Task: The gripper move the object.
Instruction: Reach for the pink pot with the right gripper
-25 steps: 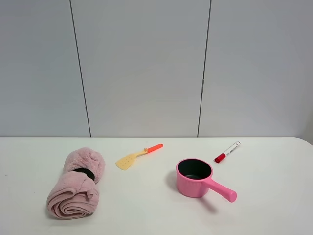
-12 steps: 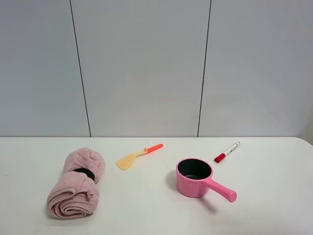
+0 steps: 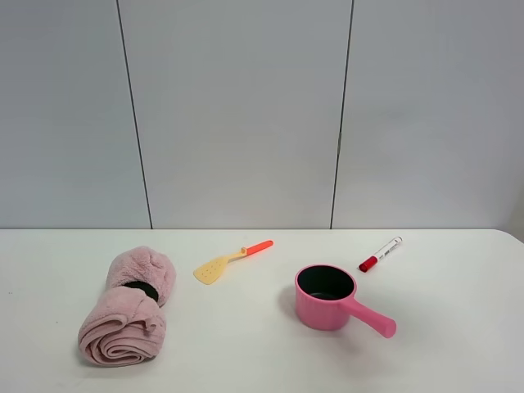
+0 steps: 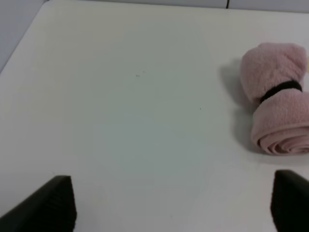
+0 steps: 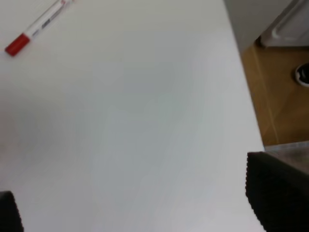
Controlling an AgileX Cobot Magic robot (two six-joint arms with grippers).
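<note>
Saucepan (image 3: 326, 296) sits on the table (image 3: 246, 360), a bit right of centre, short handle (image 3: 372, 318) pointing near-right, nothing holding it. Left gripper (image 4: 169, 205) has its fingers spread wide and empty over bare table, with the rolled pink towel (image 4: 280, 99) off to one side. Right gripper (image 5: 145, 205) is just as splayed and empty near the table's right edge. It can see the red marker (image 5: 38, 26) but not the pan. Neither shows in the high view. Yellow spatula (image 3: 231, 260) lies far-left of the pan. My worry: the pan looks light, so pinching the handle tip could spin or tip it, and a sloppy approach from the right could knock the marker.
</note>
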